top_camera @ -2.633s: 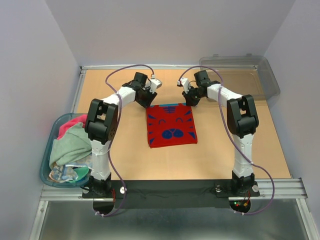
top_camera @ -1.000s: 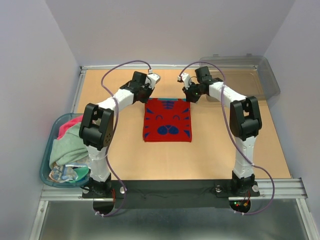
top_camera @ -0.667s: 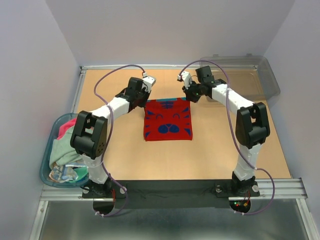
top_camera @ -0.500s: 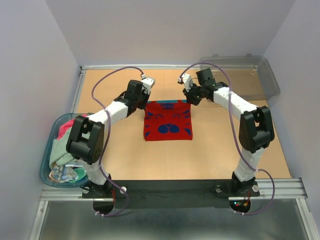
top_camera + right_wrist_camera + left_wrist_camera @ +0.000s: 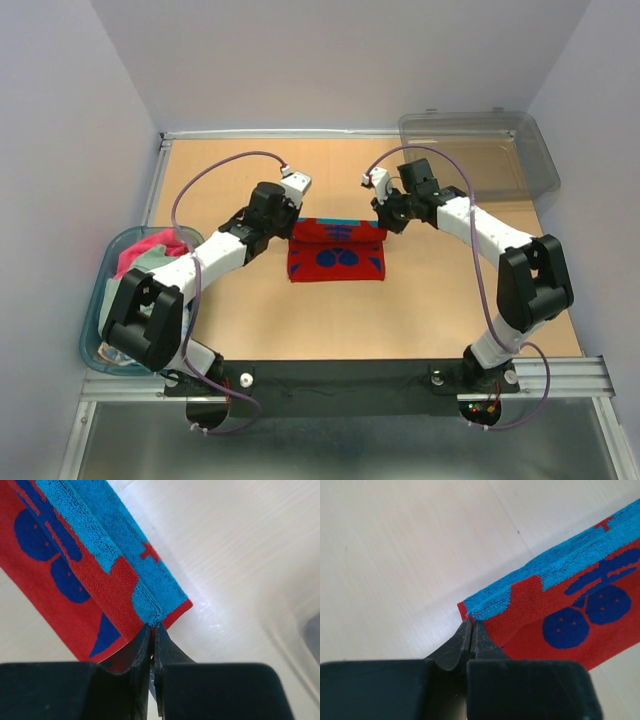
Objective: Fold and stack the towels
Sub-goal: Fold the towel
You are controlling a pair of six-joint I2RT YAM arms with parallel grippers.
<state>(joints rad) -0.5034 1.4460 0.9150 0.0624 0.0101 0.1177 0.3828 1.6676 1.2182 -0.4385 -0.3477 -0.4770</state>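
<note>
One red-and-blue towel (image 5: 337,255) sits mid-table, and two grippers have hold of it. The left gripper (image 5: 471,625) is pinched tight on the far-left corner, and the right gripper (image 5: 154,627) is clamped the same way on the far-right corner. That far edge is raised and doubled over, so the light-blue underside shows. One blue-rimmed tub (image 5: 92,330) sits at the left table edge with a heap of towels (image 5: 150,248): pink and pale green show, but the left arm hides too much to count them. One clear bin (image 5: 520,160) stands at the far right corner. Bare table (image 5: 420,310) lies open in front of the towel and on both sides.
</note>
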